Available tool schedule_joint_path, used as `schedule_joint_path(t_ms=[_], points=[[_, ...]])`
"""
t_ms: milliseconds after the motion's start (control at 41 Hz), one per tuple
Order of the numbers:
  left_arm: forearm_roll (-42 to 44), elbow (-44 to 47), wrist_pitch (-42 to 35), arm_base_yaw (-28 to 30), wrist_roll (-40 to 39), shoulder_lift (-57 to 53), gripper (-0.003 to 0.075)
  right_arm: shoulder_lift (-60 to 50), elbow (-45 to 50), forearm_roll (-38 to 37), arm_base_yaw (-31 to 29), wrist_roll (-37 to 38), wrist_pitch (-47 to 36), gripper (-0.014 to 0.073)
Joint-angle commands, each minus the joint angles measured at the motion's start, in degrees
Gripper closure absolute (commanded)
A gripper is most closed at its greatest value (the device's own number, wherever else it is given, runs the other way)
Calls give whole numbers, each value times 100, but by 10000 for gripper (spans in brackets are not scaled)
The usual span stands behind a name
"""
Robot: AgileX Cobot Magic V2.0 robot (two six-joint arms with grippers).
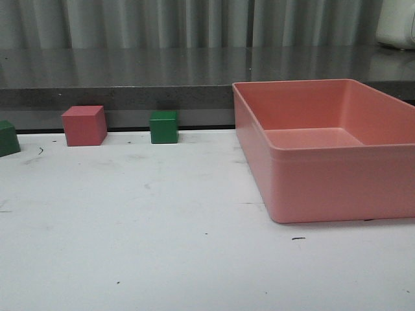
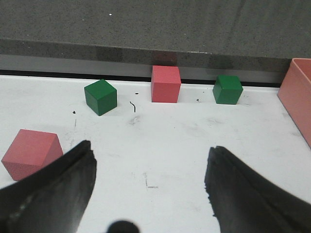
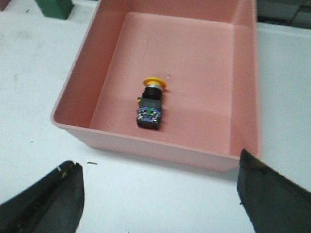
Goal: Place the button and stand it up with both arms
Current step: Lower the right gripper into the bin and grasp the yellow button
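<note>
- Only the right wrist view shows the button [image 3: 151,103]: it lies on its side on the floor of the pink bin [image 3: 146,144], beyond the right gripper [image 3: 158,194], whose jaws are spread wide and empty.
- From the front, the bin's near wall hides the button, and neither arm shows.
- The left gripper [image 2: 150,187] is released too; beyond its jaws stand a red cube [image 2: 165,83] and two green cubes [image 2: 101,96], with another red cube [image 2: 30,153] just beside one finger.
</note>
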Motion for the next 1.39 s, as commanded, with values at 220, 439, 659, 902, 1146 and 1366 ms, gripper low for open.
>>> schedule_joint_path(t_ms=[220, 439, 659, 902, 1146, 1366], points=[[-13, -183, -380, -7, -23, 46, 246, 2050, -1341, -90, 308, -4, 116, -60], [-13, -183, -380, -7, -23, 46, 246, 3319, -2359, -498, 285, 591, 818, -60], [-13, -183, -380, -7, -23, 46, 246, 4397, -3073, -773, 272, 894, 1021, -60], [-34, -183, -380, -7, -23, 46, 246, 5219, -3702, -627, 77, 1020, 1080, -60], [-32, -183, -380, -7, -23, 46, 246, 5766, -3803, -579, 77, 1020, 975, -60], [-32, -183, -380, -7, -23, 46, 246, 6035, -3827, -426, 77, 1020, 713, -43]])
